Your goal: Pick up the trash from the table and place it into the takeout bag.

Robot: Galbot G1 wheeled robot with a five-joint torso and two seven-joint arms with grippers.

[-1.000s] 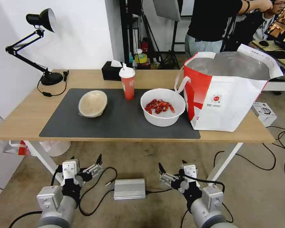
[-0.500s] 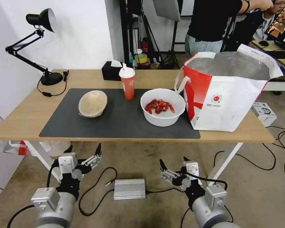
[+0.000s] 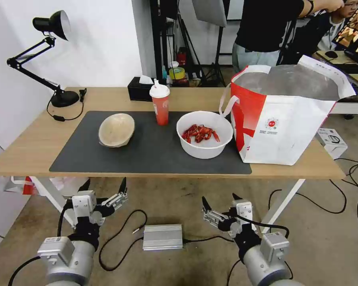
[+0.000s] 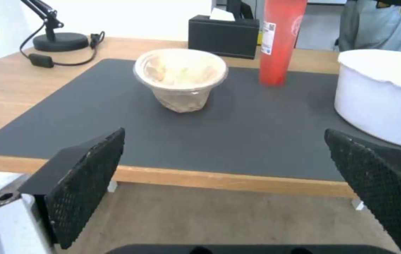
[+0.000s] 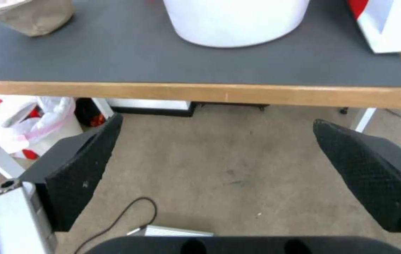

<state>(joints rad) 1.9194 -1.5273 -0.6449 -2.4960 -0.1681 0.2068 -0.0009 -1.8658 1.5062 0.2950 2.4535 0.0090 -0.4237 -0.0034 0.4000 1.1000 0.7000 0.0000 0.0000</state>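
Both grippers, left [image 3: 104, 186] and right [image 3: 219, 198], hang wide open below the table [image 3: 35, 151] edge; pulp bowl [image 3: 116, 129], cup [image 3: 160, 102] and crayfish bowl [image 3: 205, 134] sit on the mat [image 3: 147, 155], bag [image 3: 282, 115] beside.

White wall [image 3: 107, 39], black desk lamp [image 3: 51, 24], brownish concrete floor

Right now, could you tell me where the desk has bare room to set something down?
Free: the mat's front strip before the beige bowl, and bare wood between the lamp base and that bowl. Crowded: the cup, white bowl and bag sit close together on the right.
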